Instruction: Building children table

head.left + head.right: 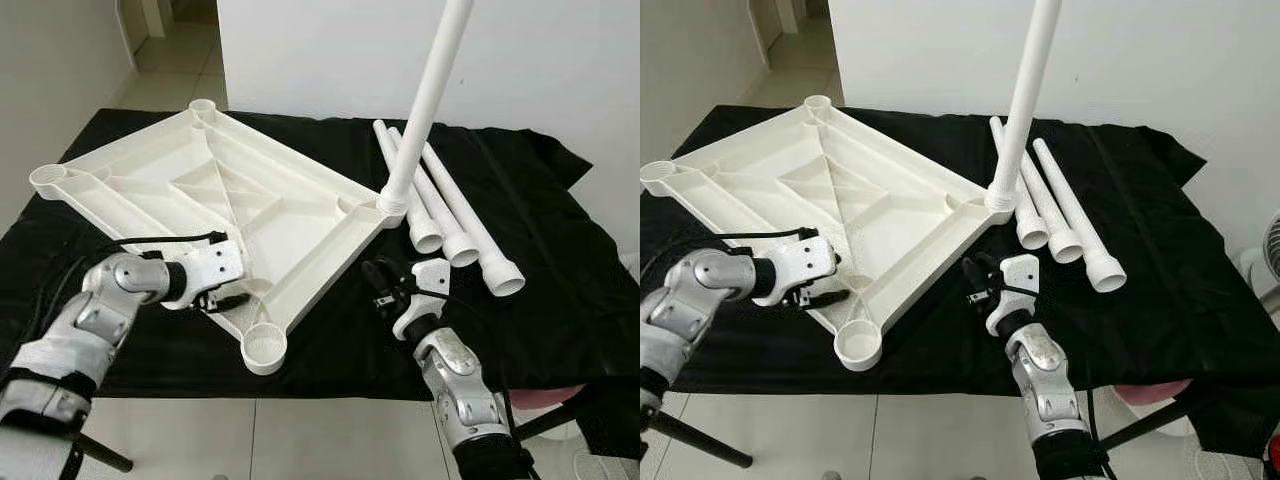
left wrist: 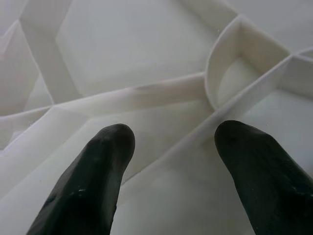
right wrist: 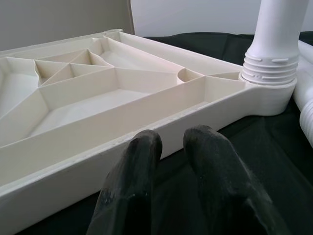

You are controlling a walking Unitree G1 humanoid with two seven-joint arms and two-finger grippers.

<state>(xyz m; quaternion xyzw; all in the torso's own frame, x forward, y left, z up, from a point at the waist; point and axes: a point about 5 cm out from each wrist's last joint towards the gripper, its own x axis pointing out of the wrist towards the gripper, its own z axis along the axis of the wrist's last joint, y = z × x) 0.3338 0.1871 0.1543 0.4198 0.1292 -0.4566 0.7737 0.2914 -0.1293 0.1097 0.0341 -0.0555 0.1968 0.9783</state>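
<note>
One leg (image 1: 428,95) standing in top (image 1: 215,195). Left tool (image 2: 171,161) spreading wide over rim, gripping nothing; right tool (image 3: 168,147) nearly closed, empty. Next: fetching leg from pile (image 1: 455,215) right.

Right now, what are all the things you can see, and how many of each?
Tabletop: one, white, lying upside down on the black cloth, ribs facing up.
Standing leg: one, white, upright in the tabletop's right corner socket.
Loose legs: three, white, lying side by side on the cloth, right of the tabletop.
Empty corner sockets: three, white, at the near, left and far corners.
Black cloth: one, covering the work surface.
Left gripper: one, black fingers apart, over the tabletop's near edge.
Right gripper: one, black fingers close together, low over the cloth beside the tabletop's edge.
</note>
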